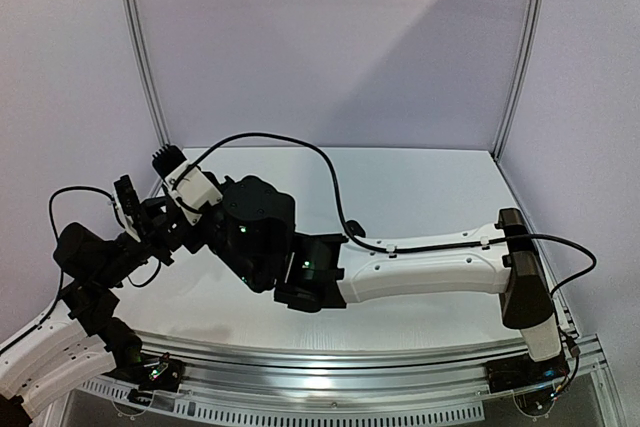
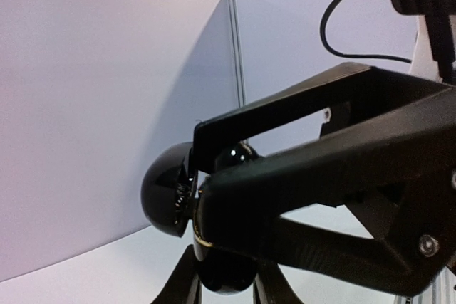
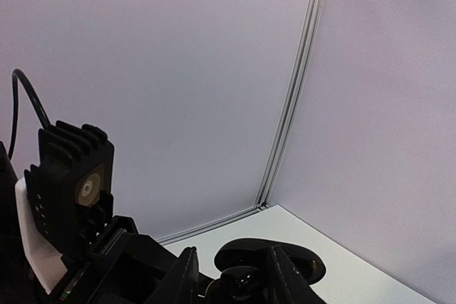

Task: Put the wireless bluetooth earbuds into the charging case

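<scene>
White flat table (image 1: pixel 420 197) lies under both arms. White-and-black right arm (image 1: pixel 430 267) stretches across the table's near part from its right-hand base to the left side. White-and-black left arm (image 1: pixel 60 357) rises from the near left corner. Grippers meet above the table's left edge. Glossy black rounded plastic charging case (image 2: pixel 165 191) pinched in left gripper (image 2: pixel 206 176); right gripper (image 3: pixel 234 265) fingers either side of it.

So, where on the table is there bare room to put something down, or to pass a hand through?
Free: the far table strip between the back wall and the right arm, out to the right corner. Crowded: the left side, where the left gripper holds the black charging case at the right gripper.
</scene>
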Robot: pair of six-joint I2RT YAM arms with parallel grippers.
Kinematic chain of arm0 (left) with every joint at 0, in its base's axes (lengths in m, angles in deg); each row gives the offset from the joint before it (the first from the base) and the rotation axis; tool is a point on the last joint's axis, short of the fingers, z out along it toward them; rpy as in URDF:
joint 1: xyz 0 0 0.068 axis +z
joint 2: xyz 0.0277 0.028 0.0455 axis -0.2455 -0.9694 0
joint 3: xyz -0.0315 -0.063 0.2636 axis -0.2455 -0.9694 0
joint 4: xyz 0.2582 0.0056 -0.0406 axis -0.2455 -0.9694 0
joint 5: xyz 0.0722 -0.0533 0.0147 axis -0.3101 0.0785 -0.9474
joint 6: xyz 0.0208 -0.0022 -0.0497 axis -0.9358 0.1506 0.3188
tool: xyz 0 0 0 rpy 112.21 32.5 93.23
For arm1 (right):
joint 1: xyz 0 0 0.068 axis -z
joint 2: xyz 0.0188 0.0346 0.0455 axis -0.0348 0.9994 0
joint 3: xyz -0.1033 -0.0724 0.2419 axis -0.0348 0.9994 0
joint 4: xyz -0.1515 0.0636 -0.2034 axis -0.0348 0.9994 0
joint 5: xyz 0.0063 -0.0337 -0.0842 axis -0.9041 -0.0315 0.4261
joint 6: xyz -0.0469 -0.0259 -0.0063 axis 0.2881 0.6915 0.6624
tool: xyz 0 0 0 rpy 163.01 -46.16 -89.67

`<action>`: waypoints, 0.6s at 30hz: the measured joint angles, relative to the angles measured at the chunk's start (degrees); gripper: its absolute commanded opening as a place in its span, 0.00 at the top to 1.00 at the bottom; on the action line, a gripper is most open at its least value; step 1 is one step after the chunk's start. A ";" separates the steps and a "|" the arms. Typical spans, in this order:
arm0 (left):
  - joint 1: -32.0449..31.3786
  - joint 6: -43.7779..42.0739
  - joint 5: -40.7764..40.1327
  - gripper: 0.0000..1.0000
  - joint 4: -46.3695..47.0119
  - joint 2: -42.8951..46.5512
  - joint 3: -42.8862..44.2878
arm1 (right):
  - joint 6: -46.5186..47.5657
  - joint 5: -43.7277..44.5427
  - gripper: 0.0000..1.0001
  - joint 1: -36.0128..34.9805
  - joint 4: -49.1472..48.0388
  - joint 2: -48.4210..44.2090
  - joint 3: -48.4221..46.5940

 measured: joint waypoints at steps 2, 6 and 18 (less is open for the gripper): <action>0.00 0.00 0.07 1.00 0.02 0.00 0.00 | 0.13 0.31 0.73 0.00 -0.15 0.00 -0.07; 0.00 0.00 0.42 1.00 0.09 0.02 0.00 | 0.04 0.98 0.77 0.02 -0.04 0.00 -0.55; 0.00 0.00 0.94 1.00 0.35 0.00 0.09 | -0.15 0.42 0.70 0.04 2.08 0.00 -2.86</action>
